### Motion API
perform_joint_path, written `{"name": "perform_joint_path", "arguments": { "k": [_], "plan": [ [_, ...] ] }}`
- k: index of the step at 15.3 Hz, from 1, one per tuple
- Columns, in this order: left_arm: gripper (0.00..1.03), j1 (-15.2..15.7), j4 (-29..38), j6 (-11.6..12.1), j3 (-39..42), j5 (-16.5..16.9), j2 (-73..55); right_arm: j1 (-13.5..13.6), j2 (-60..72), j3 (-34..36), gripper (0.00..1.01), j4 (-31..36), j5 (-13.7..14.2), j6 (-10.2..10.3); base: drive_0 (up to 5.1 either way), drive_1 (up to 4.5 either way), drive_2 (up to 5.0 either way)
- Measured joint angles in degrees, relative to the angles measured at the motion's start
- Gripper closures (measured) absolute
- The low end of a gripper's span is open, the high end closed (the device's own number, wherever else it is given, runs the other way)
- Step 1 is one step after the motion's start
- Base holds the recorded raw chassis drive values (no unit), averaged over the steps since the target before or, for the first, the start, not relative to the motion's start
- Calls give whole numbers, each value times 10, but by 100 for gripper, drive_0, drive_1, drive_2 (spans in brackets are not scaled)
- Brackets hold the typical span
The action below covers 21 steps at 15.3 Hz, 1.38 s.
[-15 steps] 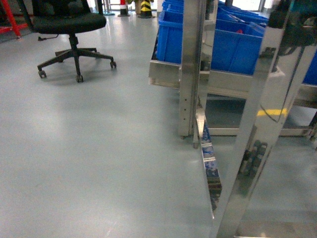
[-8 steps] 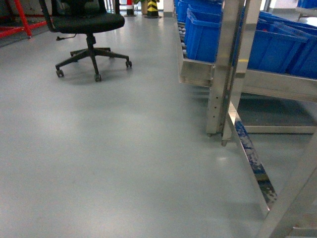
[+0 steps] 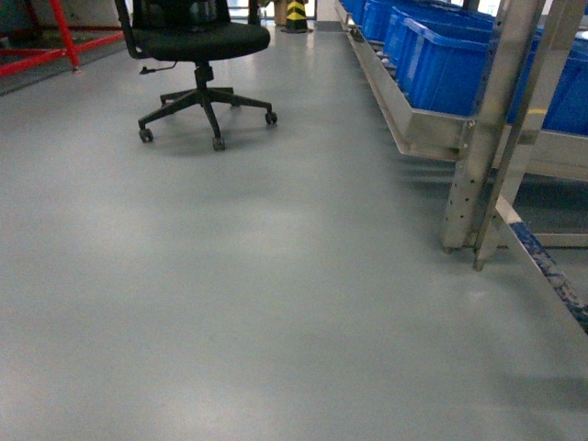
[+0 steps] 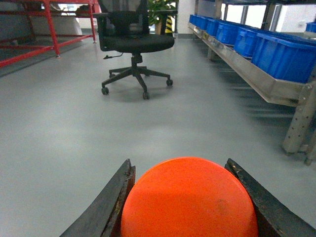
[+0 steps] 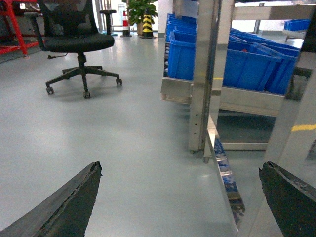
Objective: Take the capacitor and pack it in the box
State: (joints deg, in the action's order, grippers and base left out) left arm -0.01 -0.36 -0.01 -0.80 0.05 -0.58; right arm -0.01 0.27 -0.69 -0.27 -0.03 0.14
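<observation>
Your left gripper [image 4: 190, 207] is closed around a round orange object [image 4: 190, 197], its two dark fingers [image 4: 106, 207] pressed against either side. Whether that is the capacitor I cannot tell. Your right gripper [image 5: 180, 197] is spread wide with only floor between its fingers, so it holds nothing.

Take the steel rack [image 3: 478, 156] as your landmark. The blue bins [image 3: 441, 60] sit on its shelf, the black office chair [image 3: 197, 55] stands well to its left across bare grey floor [image 3: 230, 303], and red framing [image 3: 64, 41] lies beyond the chair. The pink box is not in any view, so you have no drop target in sight (neither on the rack nor on the floor).

The risks, as I judge them: driving the base close along the rack could clip its upright or the low blue-edged rail [image 3: 542, 266] at its foot. A jolt there could shake the orange object loose.
</observation>
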Motion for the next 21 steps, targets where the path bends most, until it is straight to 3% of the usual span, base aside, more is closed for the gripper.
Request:
{"name": "perform_joint_path", "arguments": {
  "k": [21],
  "plan": [
    [59,0,0,0,0,0,0,0,0,0,3,0,0,0,-491,274,213]
  ]
}}
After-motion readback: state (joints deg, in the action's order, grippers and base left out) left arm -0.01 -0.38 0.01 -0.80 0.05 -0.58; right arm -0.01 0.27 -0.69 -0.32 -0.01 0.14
